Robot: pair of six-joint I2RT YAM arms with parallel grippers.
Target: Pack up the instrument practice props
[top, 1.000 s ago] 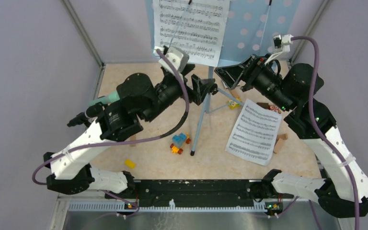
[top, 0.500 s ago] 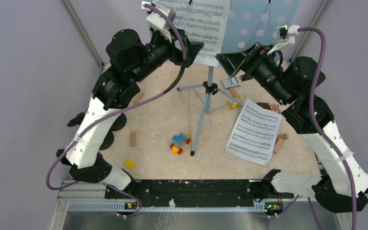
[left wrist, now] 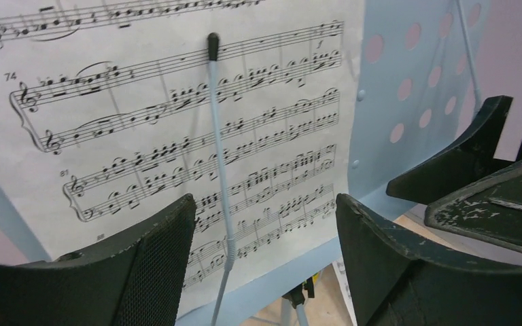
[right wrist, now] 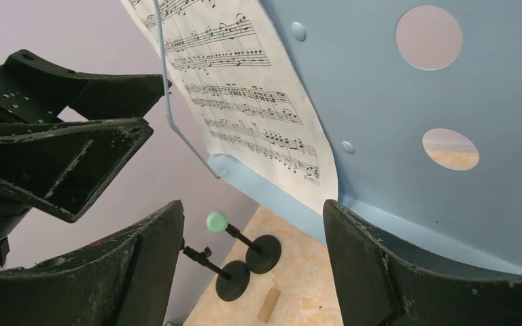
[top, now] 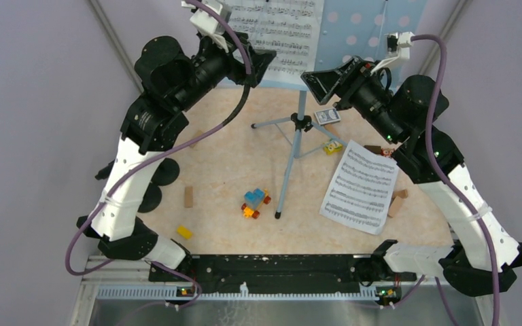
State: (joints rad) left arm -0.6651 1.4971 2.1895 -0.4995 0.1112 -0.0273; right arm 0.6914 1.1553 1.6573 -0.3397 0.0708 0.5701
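Note:
The pale-blue perforated music desk point(top: 363, 30) stands on its silver tripod pole point(top: 291, 163) at the back, with a white sheet-music page point(top: 282, 30) held on it by a thin wire arm point(left wrist: 219, 156). My left gripper point(top: 264, 62) hangs open just in front of that page's lower edge point(left wrist: 177, 136), touching nothing. My right gripper point(top: 316, 81) is open too, close in front of the desk's lower edge. A second page point(top: 360, 187) lies flat on the table. Between the right fingers I see a mint-green microphone point(right wrist: 217, 221) in one black round-based holder point(right wrist: 264, 253), with another holder point(right wrist: 232, 280) beside it.
Colourful toy bricks point(top: 255, 202) lie by the tripod foot and a yellow brick point(top: 184, 232) near the front. Tan wooden blocks point(top: 188, 197) point(top: 397, 202) sit left and right. A small card point(top: 327, 115) lies right of the tripod hub. The two grippers are close together.
My left arm has swung up from the tripod hub to the desk's lower edge. My right gripper has edged toward the back, its jaws slightly narrower but open.

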